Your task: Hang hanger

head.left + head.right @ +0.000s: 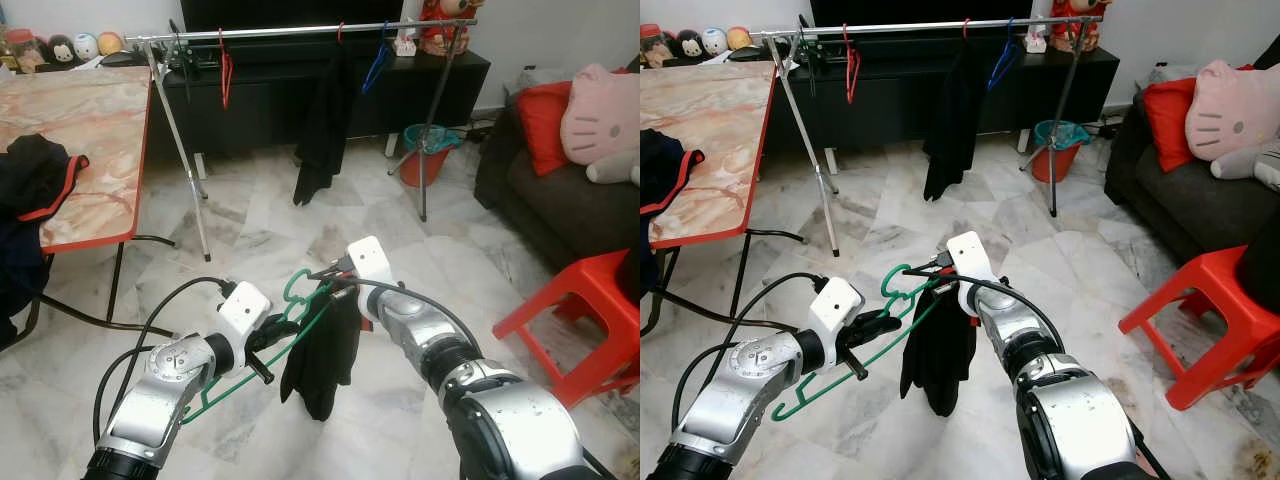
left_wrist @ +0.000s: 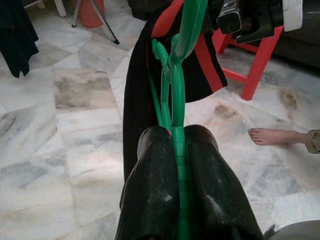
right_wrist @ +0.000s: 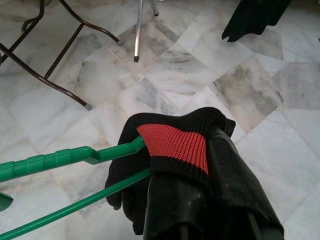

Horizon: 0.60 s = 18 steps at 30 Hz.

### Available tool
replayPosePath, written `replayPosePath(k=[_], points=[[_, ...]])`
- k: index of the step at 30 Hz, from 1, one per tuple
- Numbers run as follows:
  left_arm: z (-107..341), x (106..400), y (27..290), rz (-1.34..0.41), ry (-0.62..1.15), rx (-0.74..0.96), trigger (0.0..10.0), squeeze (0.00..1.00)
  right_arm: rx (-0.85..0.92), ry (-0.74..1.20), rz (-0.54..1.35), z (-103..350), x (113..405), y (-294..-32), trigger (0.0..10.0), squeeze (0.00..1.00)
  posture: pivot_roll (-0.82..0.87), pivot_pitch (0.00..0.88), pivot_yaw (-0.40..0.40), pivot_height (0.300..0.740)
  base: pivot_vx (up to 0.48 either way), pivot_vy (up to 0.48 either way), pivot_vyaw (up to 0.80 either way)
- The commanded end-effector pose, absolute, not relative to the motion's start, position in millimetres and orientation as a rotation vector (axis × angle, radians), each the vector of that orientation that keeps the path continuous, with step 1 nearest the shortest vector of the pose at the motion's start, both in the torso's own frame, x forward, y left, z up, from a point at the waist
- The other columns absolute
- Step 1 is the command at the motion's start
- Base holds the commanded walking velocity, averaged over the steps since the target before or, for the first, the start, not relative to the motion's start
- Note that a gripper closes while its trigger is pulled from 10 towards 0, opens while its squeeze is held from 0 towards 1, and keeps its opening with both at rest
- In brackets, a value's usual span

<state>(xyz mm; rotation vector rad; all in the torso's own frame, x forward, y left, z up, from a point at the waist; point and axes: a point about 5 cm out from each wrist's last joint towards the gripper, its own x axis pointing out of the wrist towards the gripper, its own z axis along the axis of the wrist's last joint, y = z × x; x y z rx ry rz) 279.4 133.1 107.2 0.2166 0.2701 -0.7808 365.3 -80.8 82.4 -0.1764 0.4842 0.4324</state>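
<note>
A green plastic hanger is held low in front of me, its hook pointing up. My left gripper is shut on the hanger's shoulder; in the left wrist view the green bar runs between its fingers. A black garment with a red cuff hangs from the hanger's right end. My right gripper is shut on the garment's top, and the red cuff lies over its fingers. Across the room stands the clothes rack, its rail carrying a red hanger, a black garment and a blue hanger.
A marble-topped table with dark clothes stands on the left. At right are a red stool and a dark sofa with cushions. An orange bucket sits by the rack's leg. A person's bare foot rests on the floor.
</note>
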Motion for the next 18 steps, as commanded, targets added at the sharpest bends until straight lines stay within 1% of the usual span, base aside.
replayPosePath(k=[1, 2, 4, 18], points=[[111, 274, 122, -0.88, 0.259, 0.251, 10.0, 0.0, -0.309, 0.445, 0.556, 92, 368, -75, 10.0, 0.0, 0.08, 0.02, -0.111, 0.74, 0.0, 0.0, 0.0], [111, 274, 122, -0.88, 0.259, 0.251, 10.0, 0.0, -0.309, 0.445, 0.556, 92, 368, -75, 10.0, 0.0, 0.08, 0.02, -0.111, 0.74, 0.0, 0.0, 0.0], [99, 269, 122, -0.922, 0.34, 0.337, 10.0, 0.0, -0.47, 0.462, 0.64, 87, 366, -84, 10.0, 0.0, 0.08, 0.019, -0.109, 0.74, 0.0, 0.0, 0.0], [98, 269, 123, -0.91, 0.358, 0.351, 10.0, 0.0, -0.457, 0.475, 0.628, 87, 366, -87, 10.0, 0.0, 0.08, 0.019, -0.112, 0.74, 0.0, 0.0, 0.0]])
